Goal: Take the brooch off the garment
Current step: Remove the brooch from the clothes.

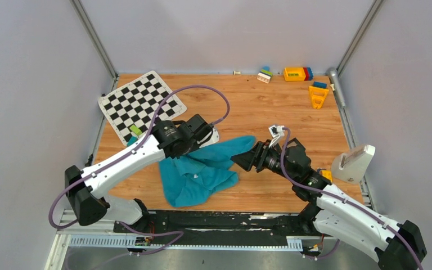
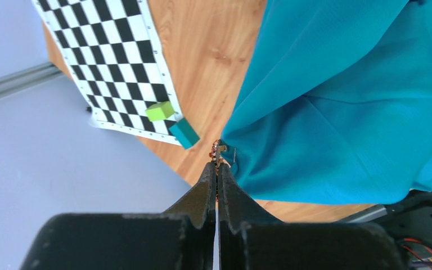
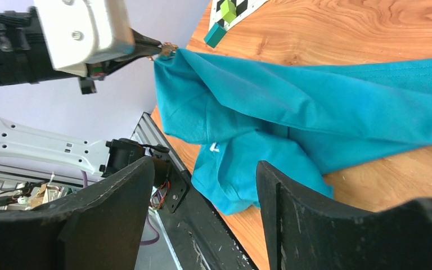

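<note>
Left hand (image 2: 217, 166) pinched shut on tiny brooch (image 2: 218, 151), apparently pinned at corner of teal garment (image 2: 337, 112) heaped on table (image 1: 270, 112). Right hand (image 3: 205, 169) wide, empty. Cloth soft, light; grip beside pin.

Teal-blue soft cloth garment (image 1: 199, 171): matt, creased. Brown wood-grain tabletop (image 1: 270, 107): smooth, low sheen. Black-and-white checkered mat (image 1: 140, 104), far-left corner: flat, matt, paper-like. Yellow plastic block (image 1: 294, 73), far edge: glossy.
</note>
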`<state>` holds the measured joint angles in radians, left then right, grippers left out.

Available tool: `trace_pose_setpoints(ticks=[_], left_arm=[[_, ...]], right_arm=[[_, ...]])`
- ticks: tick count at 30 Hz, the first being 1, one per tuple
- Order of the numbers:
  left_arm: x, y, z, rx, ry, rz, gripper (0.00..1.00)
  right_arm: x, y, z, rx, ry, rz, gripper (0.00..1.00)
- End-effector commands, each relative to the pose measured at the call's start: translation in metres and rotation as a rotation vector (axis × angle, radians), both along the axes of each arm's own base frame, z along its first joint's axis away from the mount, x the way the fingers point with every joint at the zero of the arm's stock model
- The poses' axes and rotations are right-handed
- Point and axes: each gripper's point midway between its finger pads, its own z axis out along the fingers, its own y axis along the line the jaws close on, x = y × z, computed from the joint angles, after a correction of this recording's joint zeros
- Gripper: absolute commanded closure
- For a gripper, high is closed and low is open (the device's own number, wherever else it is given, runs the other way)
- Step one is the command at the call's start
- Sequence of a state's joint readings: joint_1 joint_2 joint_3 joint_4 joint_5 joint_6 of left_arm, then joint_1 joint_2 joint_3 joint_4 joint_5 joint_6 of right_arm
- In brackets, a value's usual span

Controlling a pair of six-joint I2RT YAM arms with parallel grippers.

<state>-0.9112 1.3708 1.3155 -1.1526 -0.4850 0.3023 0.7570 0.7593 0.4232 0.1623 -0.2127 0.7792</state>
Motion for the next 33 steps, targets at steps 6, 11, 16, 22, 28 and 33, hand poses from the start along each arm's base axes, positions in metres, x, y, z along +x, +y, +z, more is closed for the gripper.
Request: trace_pose_setpoints(ticks=[6, 11, 16, 22, 28, 33], left_arm=[[-0.029, -0.023, 0.038, -0.213, 0.022, -0.326, 1.00], [-0.031, -0.020, 0.039, -0.212, 0.017, -0.330, 1.00], [-0.032, -0.024, 0.039, -0.229, 0.022, -0.338, 1.00], [-0.033, -0.027, 0.038, -0.241, 0.034, -0.348, 1.00], [-0.036, -0.029, 0.041, -0.267, 0.032, -0.353, 1.00], [-0.037, -0.031, 0.039, -0.273, 0.046, -0.357, 1.00]], right_arm=[[0.009, 0.022, -0.008, -0.104, -0.127, 0.112, 0.34], [0.017, 0.057, -0.015, -0.085, -0.153, 0.239, 0.33], [0.008, 0.108, -0.021, -0.091, -0.180, 0.366, 0.24], [0.000, 0.148, -0.026, -0.114, -0.269, 0.429, 0.24], [-0.013, 0.164, -0.034, -0.056, -0.285, 0.490, 0.31], [-0.011, 0.168, -0.035, -0.056, -0.263, 0.479, 0.67]])
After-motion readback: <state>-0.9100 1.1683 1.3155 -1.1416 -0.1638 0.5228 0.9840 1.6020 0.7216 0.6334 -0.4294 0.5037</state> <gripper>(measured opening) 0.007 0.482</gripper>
